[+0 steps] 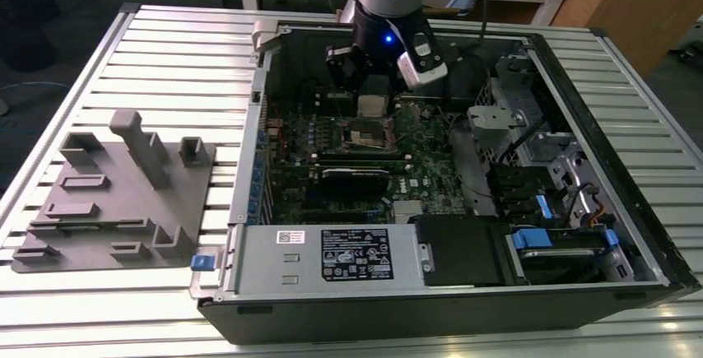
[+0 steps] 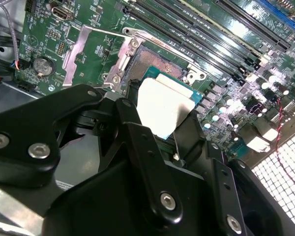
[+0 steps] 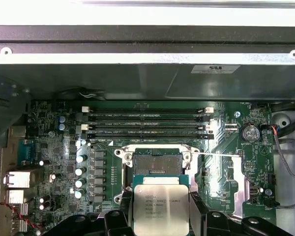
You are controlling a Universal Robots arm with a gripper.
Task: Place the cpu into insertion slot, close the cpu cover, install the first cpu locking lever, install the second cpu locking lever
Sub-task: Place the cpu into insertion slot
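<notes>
In the exterior view the black two-fingered gripper [image 1: 374, 101] hangs inside the black computer case [image 1: 439, 321], with the square silver-rimmed insertion slot [image 1: 366, 134] just at its six o'clock. In the second wrist view its fingers [image 2: 191, 135] pinch the flat silvery-grey cpu [image 2: 164, 105] by opposite edges, hiding its nearer part. In the first wrist view the cpu [image 3: 161, 209] overlaps the insertion slot's [image 3: 156, 158] near edge; contact cannot be judged.
</notes>
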